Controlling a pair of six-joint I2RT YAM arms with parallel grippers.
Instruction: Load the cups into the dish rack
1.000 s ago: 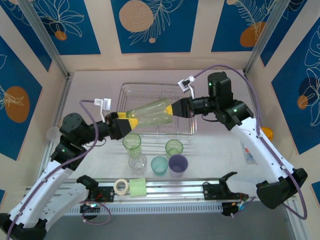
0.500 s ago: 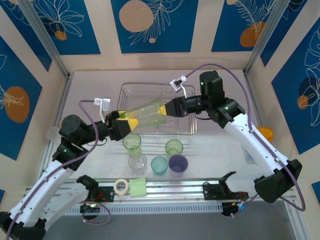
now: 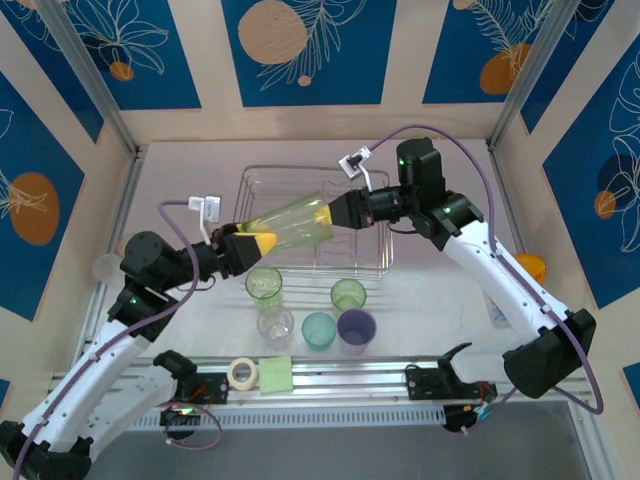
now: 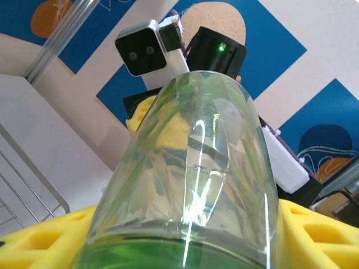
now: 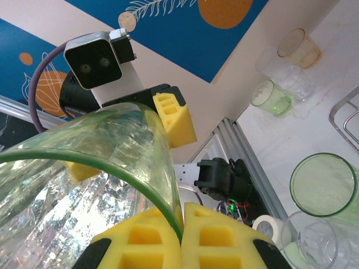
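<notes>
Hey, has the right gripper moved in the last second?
Yes. The right gripper, pinching the cup, shifted left across the rack.

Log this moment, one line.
single cup: horizontal over dish rack | right gripper: shut on its rim | left gripper: straddling other end, grip unclear | other cups: upright, outside rack

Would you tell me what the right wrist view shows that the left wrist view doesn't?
The right wrist view adds the table below, with a pale peach cup, a light green cup and a white tape roll, plus the left arm's wrist camera. The left wrist view adds the right arm's wrist camera and a green status light behind it. Both share the green tumbler up close and some dish rack wire.
</notes>
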